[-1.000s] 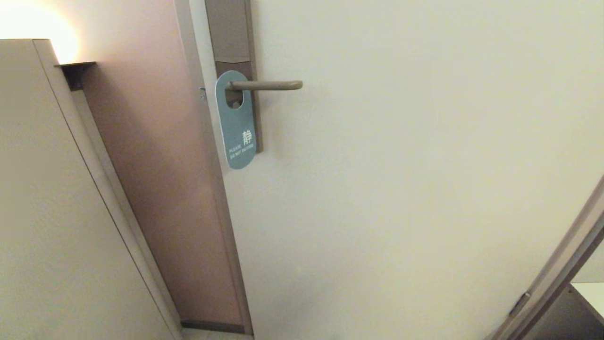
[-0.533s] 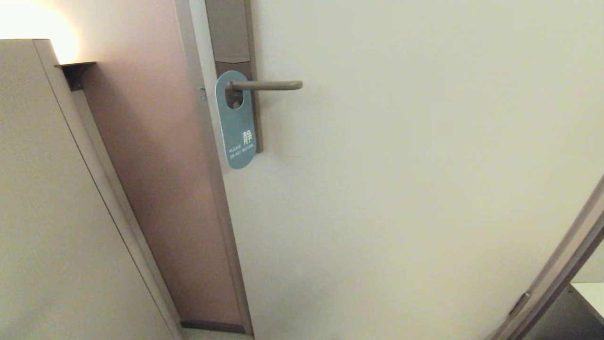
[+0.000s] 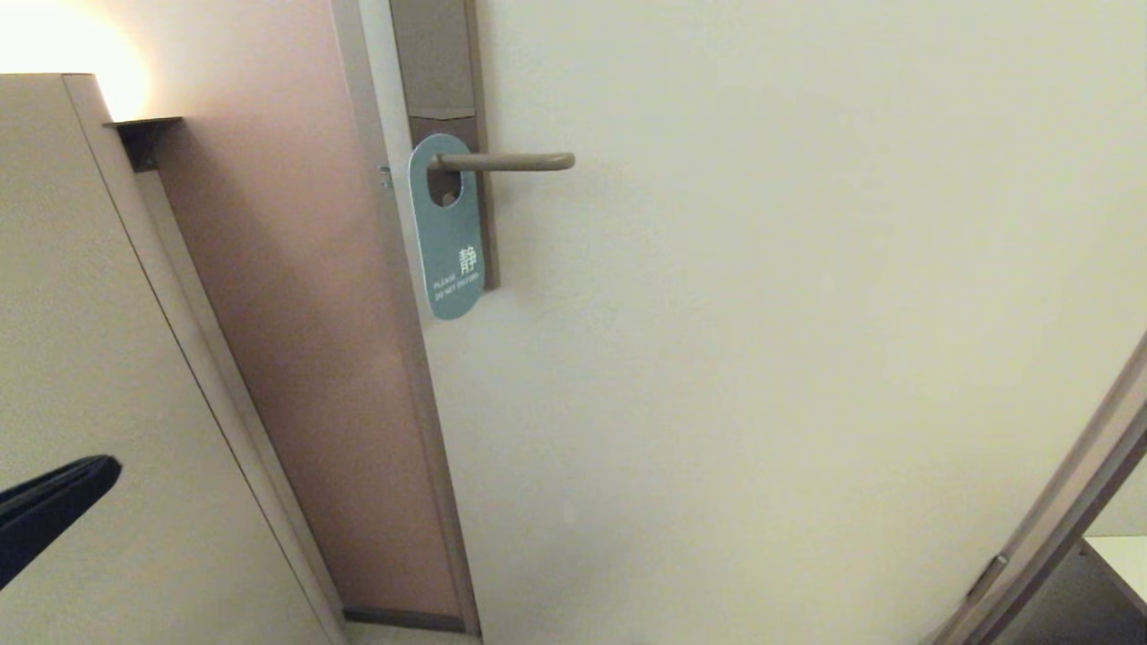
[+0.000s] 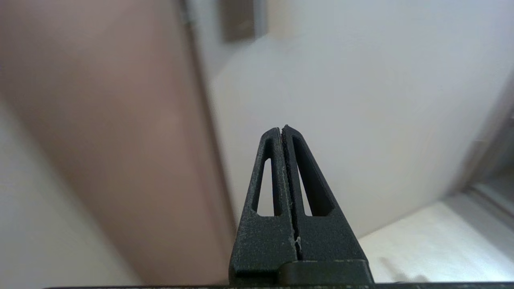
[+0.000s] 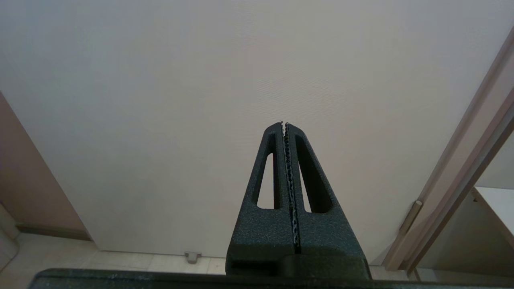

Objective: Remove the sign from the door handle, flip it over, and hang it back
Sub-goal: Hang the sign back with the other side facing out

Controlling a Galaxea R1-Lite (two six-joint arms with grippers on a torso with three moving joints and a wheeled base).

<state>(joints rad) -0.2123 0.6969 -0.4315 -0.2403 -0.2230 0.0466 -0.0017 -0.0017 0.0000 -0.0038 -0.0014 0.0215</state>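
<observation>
The sign [image 3: 447,233] hangs on the door handle [image 3: 506,162], teal-blue side out with white lettering, its hole over the lever next to the brown backplate [image 3: 444,63]. My left gripper [image 3: 107,468] shows at the lower left edge of the head view, far below and left of the sign. In the left wrist view my left gripper [image 4: 282,129] is shut and empty, pointing at the door. My right gripper [image 5: 284,124] is shut and empty in the right wrist view, low before the door; it is out of the head view.
The cream door [image 3: 762,313] fills the middle and right. A brownish wall [image 3: 296,313] stands left of its edge, with a beige cabinet [image 3: 81,313] at far left. A door frame [image 3: 1057,520] runs at lower right. A small door stop [image 5: 192,256] sits on the floor.
My left gripper has come into the head view at the lower left edge. The sign has swung very slightly on the handle.
</observation>
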